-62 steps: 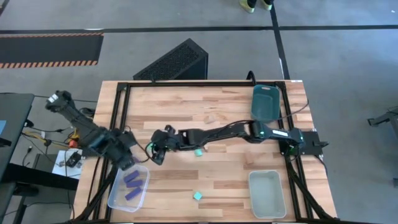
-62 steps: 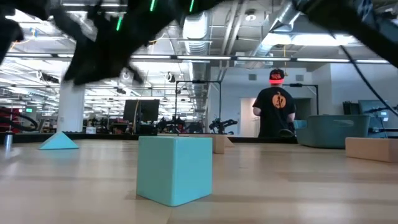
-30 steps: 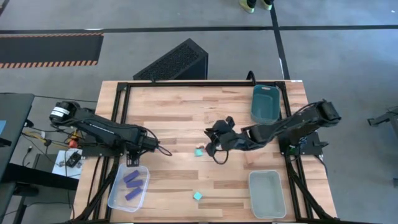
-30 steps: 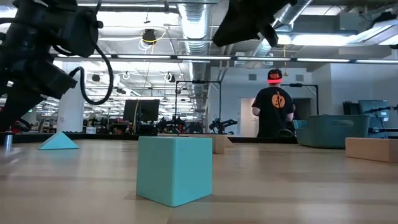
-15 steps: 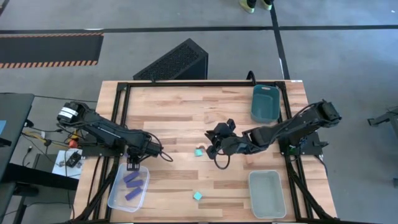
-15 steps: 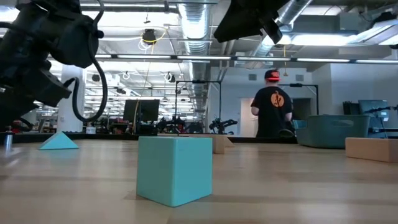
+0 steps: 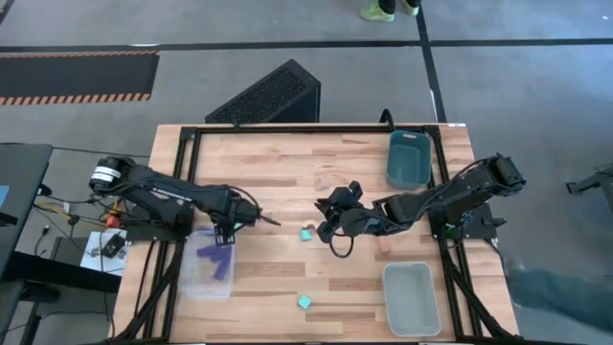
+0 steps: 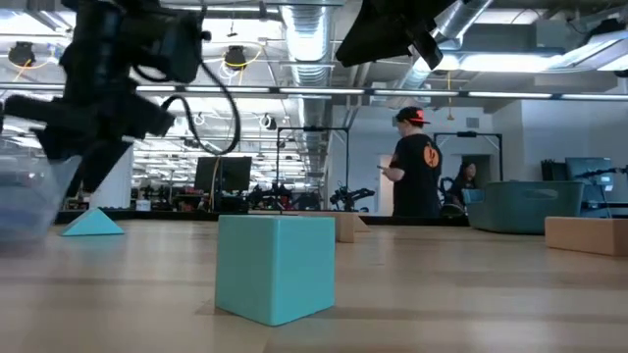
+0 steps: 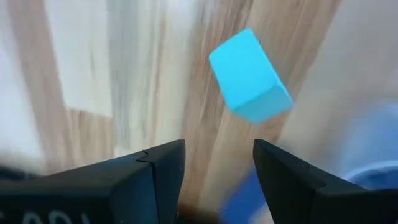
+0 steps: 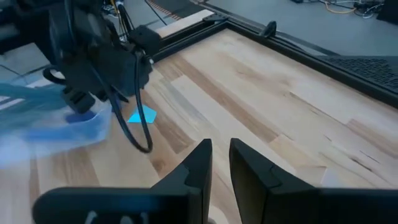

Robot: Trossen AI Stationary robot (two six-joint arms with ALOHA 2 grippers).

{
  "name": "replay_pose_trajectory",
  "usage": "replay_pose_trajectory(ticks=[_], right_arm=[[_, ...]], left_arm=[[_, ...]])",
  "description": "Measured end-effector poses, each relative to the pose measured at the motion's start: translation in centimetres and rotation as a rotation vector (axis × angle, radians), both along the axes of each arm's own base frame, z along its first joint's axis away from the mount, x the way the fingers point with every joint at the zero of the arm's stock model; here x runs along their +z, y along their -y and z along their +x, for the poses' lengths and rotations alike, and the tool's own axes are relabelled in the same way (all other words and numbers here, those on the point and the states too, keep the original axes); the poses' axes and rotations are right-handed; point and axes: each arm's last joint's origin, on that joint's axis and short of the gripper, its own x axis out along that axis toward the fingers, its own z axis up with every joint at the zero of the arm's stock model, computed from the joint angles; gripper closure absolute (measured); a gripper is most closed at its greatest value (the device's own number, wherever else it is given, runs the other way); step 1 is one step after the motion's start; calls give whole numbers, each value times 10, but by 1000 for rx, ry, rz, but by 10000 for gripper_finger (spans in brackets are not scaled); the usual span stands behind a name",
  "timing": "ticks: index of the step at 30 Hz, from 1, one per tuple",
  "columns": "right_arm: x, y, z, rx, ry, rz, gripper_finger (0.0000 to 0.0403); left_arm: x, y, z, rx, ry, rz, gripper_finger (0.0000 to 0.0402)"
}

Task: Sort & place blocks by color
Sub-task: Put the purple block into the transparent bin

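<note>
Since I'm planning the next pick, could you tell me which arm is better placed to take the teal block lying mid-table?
Probably the right: its end effector hovers beside the teal block, with nothing seen between its fingers. The left end effector is over the clear bin.

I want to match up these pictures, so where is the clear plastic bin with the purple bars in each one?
High view: the clear bin lies at the table's left front, just in front of the left gripper.
Low view: a blur at the far left edge.
Left wrist view: probably the bluish blur past one finger; not certain.
Right wrist view: a bluish blur beside the left arm.
Shared landmark: the left gripper, right by the bin.
</note>
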Motion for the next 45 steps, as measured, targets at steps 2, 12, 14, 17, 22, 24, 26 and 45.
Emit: replay_pose_trajectory(ticks=[2, 12, 14, 17, 22, 24, 26, 45], right_arm=[[0, 0, 0, 3, 2, 2, 324], [1, -1, 1, 10, 13, -5, 324], [2, 0, 1, 11, 10, -10, 324], [3, 3, 3, 7, 22, -11, 324], [2, 4, 3, 14, 17, -12, 324], [2, 3, 3, 30, 14, -4, 324], [2, 2, 3, 36, 12, -1, 324], [2, 24, 8, 27, -22, -32, 324]], left_arm=[[8, -2, 2, 20, 39, -8, 225], [33, -8, -18, 121, 129, 92, 225], [32, -11, -18, 152, 140, 124, 225], [21, -12, -16, 177, 173, 97, 225], [0, -5, -18, 224, 175, -70, 225], [-1, 1, -19, 226, 157, -144, 225], [0, 9, -20, 208, 147, -214, 225], [-20, 2, -57, 337, 43, -69, 225]])
